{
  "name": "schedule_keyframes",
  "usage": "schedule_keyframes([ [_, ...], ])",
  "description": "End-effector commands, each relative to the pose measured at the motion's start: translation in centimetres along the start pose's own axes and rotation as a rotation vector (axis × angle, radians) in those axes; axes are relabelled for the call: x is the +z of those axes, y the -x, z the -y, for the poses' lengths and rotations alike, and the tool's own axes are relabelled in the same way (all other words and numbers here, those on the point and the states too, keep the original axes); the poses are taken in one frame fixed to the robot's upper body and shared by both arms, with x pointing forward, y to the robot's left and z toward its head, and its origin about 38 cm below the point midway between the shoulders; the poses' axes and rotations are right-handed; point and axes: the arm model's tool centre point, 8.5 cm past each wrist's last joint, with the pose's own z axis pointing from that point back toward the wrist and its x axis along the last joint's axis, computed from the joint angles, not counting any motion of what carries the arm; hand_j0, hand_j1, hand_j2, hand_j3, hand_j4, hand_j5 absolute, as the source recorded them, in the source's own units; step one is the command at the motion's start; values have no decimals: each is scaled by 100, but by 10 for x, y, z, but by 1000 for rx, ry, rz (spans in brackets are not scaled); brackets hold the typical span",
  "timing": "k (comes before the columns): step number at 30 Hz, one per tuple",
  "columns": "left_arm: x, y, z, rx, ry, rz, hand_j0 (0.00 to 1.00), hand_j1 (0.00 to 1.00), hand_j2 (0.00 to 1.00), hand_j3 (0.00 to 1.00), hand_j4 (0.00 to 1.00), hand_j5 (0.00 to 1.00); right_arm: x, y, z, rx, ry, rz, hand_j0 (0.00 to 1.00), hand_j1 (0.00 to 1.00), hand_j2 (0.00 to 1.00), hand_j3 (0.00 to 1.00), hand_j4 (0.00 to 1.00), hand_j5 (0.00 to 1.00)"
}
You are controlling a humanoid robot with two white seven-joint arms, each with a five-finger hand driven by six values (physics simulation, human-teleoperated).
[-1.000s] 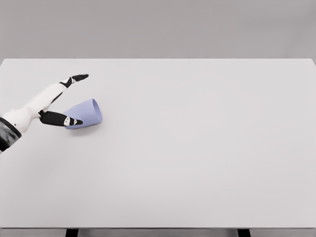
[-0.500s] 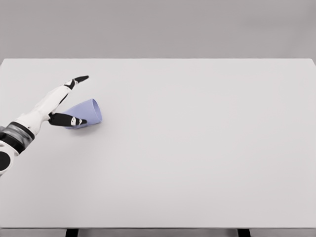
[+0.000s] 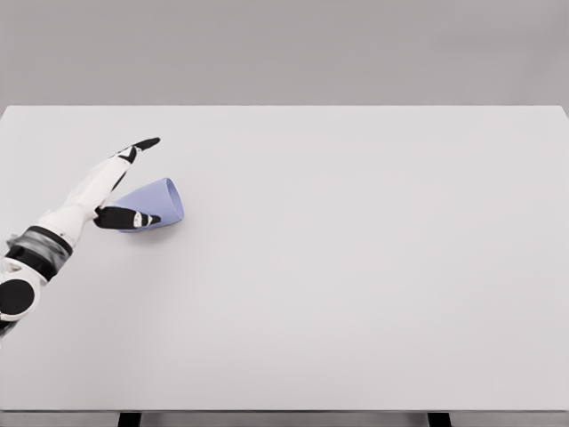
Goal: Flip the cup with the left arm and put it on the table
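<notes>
Lying on its side on the wide white table (image 3: 356,267), near the left edge: small lavender tapered cup (image 3: 156,202). Spread around it, thumb in front, fingers stretched behind, not closed: white-and-black left hand (image 3: 111,187).

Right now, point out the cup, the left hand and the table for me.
cup (image 3: 158,199): head view, on its lavender side wall as it lies tipped over.
left hand (image 3: 105,185): head view, on the white back of the hand.
table (image 3: 373,267): head view, on the bare white top.
</notes>
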Motion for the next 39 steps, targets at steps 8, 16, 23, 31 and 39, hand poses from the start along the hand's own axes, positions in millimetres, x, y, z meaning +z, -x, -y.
schedule_keyframes([
  [8, 0, 2, 16, 3, 46, -26, 100, 100, 100, 100, 100, 100, 0, 0, 0, 0, 0, 0, 100, 100, 100, 100, 100, 100],
  [16, -4, 4, 20, 5, 56, -93, 100, 100, 100, 100, 100, 100, 0, 0, 0, 0, 0, 0, 100, 100, 100, 100, 100, 100],
  [23, -9, 1, 19, -10, 65, -105, 100, 100, 100, 100, 100, 100, 0, 0, 0, 0, 0, 0, 100, 100, 100, 100, 100, 100],
  [31, -11, 3, 20, -24, 80, -145, 100, 100, 100, 100, 100, 100, 0, 0, 0, 0, 0, 0, 100, 100, 100, 100, 100, 100],
  [39, -15, 1, 20, -37, 89, -164, 100, 100, 100, 100, 100, 100, 0, 0, 0, 0, 0, 0, 100, 100, 100, 100, 100, 100],
])
